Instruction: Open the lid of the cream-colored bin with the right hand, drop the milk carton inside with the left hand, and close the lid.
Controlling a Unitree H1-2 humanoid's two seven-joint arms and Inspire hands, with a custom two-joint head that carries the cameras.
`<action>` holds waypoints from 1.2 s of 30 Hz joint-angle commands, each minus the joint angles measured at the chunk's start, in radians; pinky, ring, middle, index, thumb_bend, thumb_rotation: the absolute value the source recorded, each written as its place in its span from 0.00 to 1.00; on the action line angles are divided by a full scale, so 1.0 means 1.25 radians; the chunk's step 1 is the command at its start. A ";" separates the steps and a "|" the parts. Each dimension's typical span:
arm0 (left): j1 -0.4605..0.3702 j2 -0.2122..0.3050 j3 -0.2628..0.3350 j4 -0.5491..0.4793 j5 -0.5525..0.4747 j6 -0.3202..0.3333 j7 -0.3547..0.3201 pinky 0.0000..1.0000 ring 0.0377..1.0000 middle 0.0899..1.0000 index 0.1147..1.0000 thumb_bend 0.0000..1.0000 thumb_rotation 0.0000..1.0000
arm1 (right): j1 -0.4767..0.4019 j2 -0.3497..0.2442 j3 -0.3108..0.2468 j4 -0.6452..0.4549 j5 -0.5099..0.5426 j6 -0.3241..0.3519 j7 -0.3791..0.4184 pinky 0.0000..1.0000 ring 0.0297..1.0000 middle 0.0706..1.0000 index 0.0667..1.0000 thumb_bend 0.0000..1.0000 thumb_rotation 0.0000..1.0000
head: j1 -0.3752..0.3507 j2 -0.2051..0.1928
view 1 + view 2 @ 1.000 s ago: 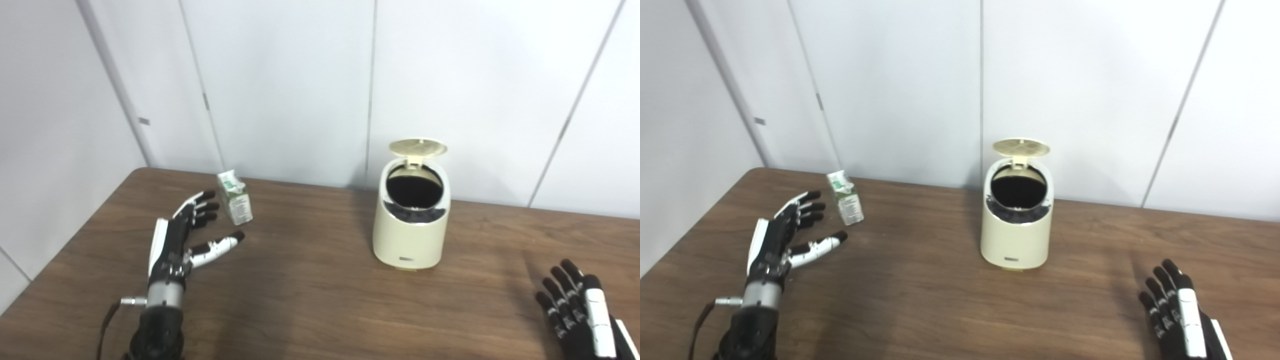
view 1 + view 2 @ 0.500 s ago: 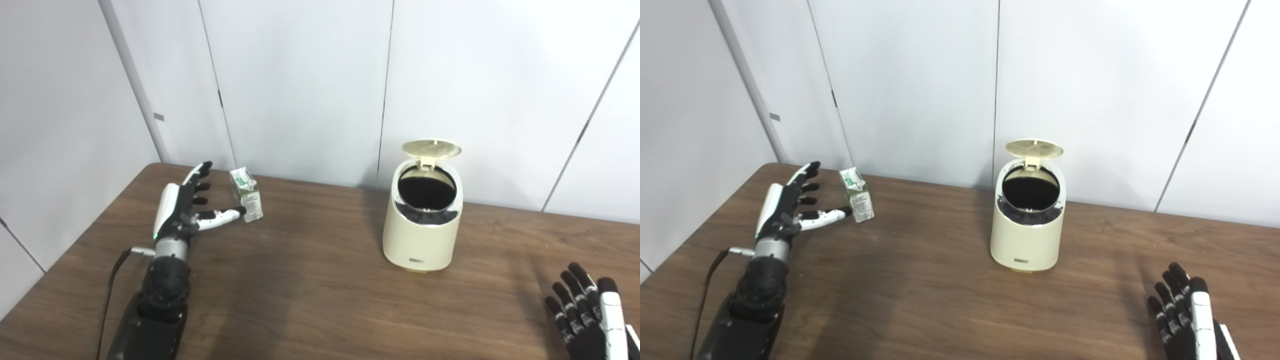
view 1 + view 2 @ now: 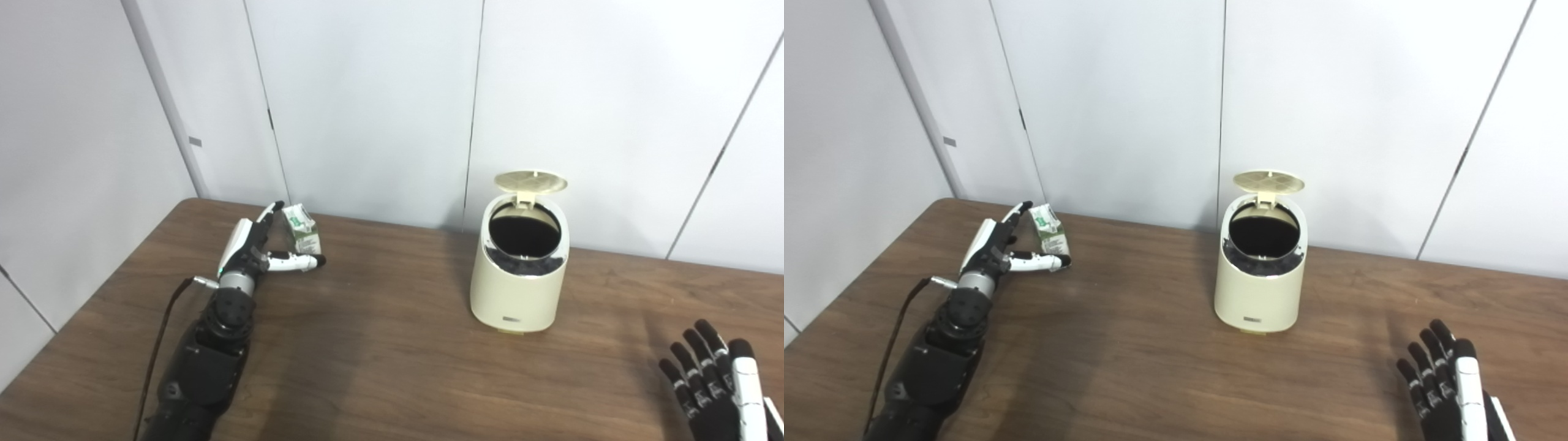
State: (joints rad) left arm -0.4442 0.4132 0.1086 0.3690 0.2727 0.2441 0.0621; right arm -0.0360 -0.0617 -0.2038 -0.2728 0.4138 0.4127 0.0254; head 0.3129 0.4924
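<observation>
Cream-colored bin (image 3: 519,278) is seen upright at table centre, lid (image 3: 530,180) already flipped up at its 12 o'clock edge, dark mouth exposed. Milk carton (image 3: 301,229) is located at the bin's 9 o'clock, well apart from it, upright and slightly tilted near the table's far edge.

Left hand (image 3: 254,254) is spread open around the carton: fingers (image 3: 267,215) are placed along its far-left side, thumb (image 3: 297,263) is extended across its near side. Nothing is gripped yet (actual contact cannot be confirmed from either view).

Step in hand is judged to be the grasp. Closure should be made squarely on the carton's broad faces, at mid-height, so that tipping or squeezing out is avoided; light force is advised, since a carton like this is likely to crush or slide.

Right hand (image 3: 1448,383) is parked at 5 o'clock of the bin, fingers apart, nothing held.

Table (image 3: 392,367) between carton and bin is unobstructed in view, so a lifted carry toward 3 o'clock is open. Wall is close behind the carton (little room at 12 o'clock). Raised lid should be cleared by approaching the mouth from the front.
</observation>
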 commanded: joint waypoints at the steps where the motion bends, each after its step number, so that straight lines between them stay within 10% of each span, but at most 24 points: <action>1: -0.053 0.034 -0.003 0.010 0.004 -0.035 0.007 0.85 0.98 1.00 1.00 0.97 0.15 | -0.013 -0.002 0.004 -0.034 0.001 -0.013 0.003 0.91 0.96 0.96 0.94 0.41 0.74 | 0.000 0.001; 11: -0.085 0.042 -0.018 0.067 0.007 -0.056 0.029 0.69 0.85 0.93 0.95 0.93 0.09 | -0.016 0.012 0.007 -0.041 -0.007 0.000 -0.020 0.89 0.94 0.94 0.92 0.44 0.67 | -0.002 0.002; 18: -0.090 0.017 0.022 0.069 -0.030 -0.060 0.065 0.52 0.59 0.68 0.79 0.85 0.01 | -0.012 0.010 0.016 -0.043 -0.005 -0.001 -0.018 0.88 0.94 0.95 0.94 0.41 0.70 | -0.005 0.005; 25: -0.092 -0.002 0.030 0.080 -0.044 -0.077 0.099 0.52 0.55 0.55 0.63 0.76 0.00 | -0.003 0.004 0.021 -0.040 0.002 -0.015 -0.003 0.86 0.94 0.95 0.95 0.40 0.70 | -0.006 0.009; 28: -0.094 -0.009 0.027 0.083 -0.030 -0.093 0.137 0.51 0.53 0.46 0.44 0.53 0.00 | -0.001 0.006 0.021 -0.043 0.003 -0.011 -0.006 0.86 0.93 0.95 0.94 0.39 0.70 | -0.004 0.010; 36: -0.102 -0.027 0.027 0.093 -0.021 -0.099 0.192 0.50 0.47 0.47 0.39 0.50 0.00 | 0.000 -0.001 0.021 -0.032 0.003 -0.018 0.002 0.87 0.94 0.94 0.94 0.40 0.73 | -0.008 0.012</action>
State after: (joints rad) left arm -0.5070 0.3588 0.1374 0.5027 0.2353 0.1719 0.2707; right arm -0.0167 -0.0580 -0.1777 -0.2846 0.4056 0.4269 0.0037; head 0.3022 0.5077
